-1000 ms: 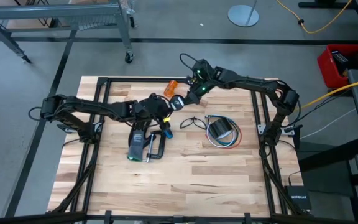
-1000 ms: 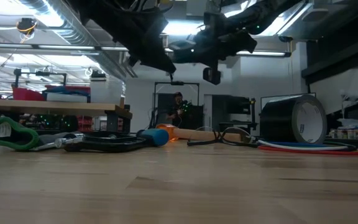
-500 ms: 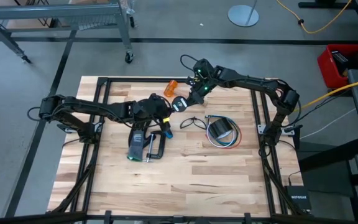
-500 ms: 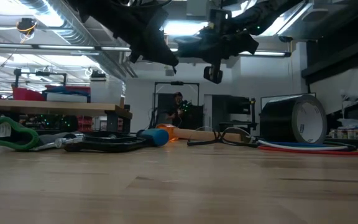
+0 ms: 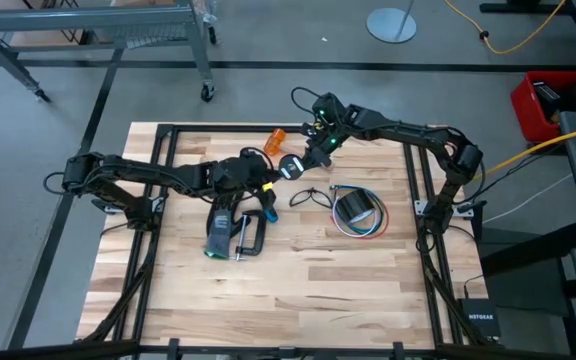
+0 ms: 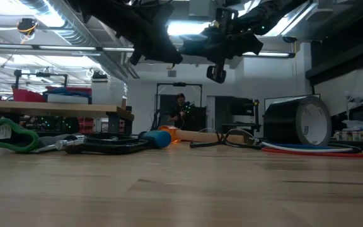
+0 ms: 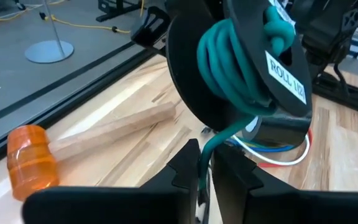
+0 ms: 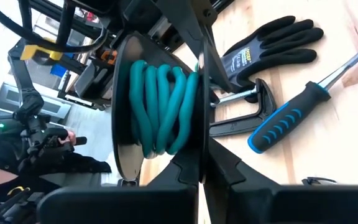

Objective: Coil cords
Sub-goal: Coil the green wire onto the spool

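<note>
A black reel [image 7: 241,68] wound with the teal-green cord [image 8: 160,112] hangs over the table's far middle [image 5: 290,166]. My right gripper [image 8: 201,167] is shut on it from the far right. My left gripper [image 7: 205,177] meets the reel from the left [image 5: 271,178], shut on the cord's loose stretch. A pair of thin black glasses [image 5: 308,197] lies on the table. The red, white and blue wires [image 5: 370,228] lie around a black tape roll [image 5: 354,207]. My left gripper pinches the teal-green cord's free stretch [image 7: 204,149] between its two fingers, just below the reel. It comes from the table's left, slanting slightly down. The cord runs short and nearly straight up to the windings. My right gripper pinches the rim of one reel flange [image 8: 199,140] between its two fingers, coming from the table's far right side and slanting down. The reel is lifted clear of the table, its flanges on edge.
A hammer with an orange head [image 5: 279,137] lies at the far middle. A blue-handled screwdriver [image 5: 267,203], a black clamp [image 5: 253,237] and a dark glove [image 5: 221,228] lie under and near my left arm. The near half of the table shows bare wood [image 5: 298,300].
Both grippers have stayed where they were and turned a little at the wrist. In the low view my left gripper's tip has tipped slightly upward, and the reel has turned a little with my right gripper.
</note>
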`<state>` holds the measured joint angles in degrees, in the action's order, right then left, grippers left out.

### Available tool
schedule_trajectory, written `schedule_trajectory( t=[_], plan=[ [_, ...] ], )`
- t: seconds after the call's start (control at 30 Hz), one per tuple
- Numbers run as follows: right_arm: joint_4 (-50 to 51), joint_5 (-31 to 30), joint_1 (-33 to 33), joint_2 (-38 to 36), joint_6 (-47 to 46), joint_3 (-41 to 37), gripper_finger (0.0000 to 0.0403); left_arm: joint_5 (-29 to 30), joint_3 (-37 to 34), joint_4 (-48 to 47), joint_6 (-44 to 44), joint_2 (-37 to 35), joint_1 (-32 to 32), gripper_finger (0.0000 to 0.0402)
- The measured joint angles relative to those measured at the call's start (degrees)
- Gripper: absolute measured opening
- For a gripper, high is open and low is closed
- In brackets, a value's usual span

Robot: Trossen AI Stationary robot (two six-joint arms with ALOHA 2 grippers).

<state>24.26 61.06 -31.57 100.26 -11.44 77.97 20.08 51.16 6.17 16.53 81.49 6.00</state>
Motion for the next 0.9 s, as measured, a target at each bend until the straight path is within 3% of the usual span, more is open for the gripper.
schedule_trajectory(
  t=[0.53,0.67,0.9],
  plan=[
    [-0.1,0.0,0.0,-0.1,3.1,0.0,0.0007,-0.7,0.0,2.8,-0.7,0.0,0.0,0.0113],
    [-0.1,0.0,0.1,-0.1,3.5,0.0,0.0007,-3.9,0.0,2.9,-2.1,0.0,0.0,0.0117],
    [-0.1,-0.4,0.1,-0.1,4.5,0.0,0.0007,-4.3,0.0,3.2,-3.1,0.0,0.1,0.0109]
  ],
)
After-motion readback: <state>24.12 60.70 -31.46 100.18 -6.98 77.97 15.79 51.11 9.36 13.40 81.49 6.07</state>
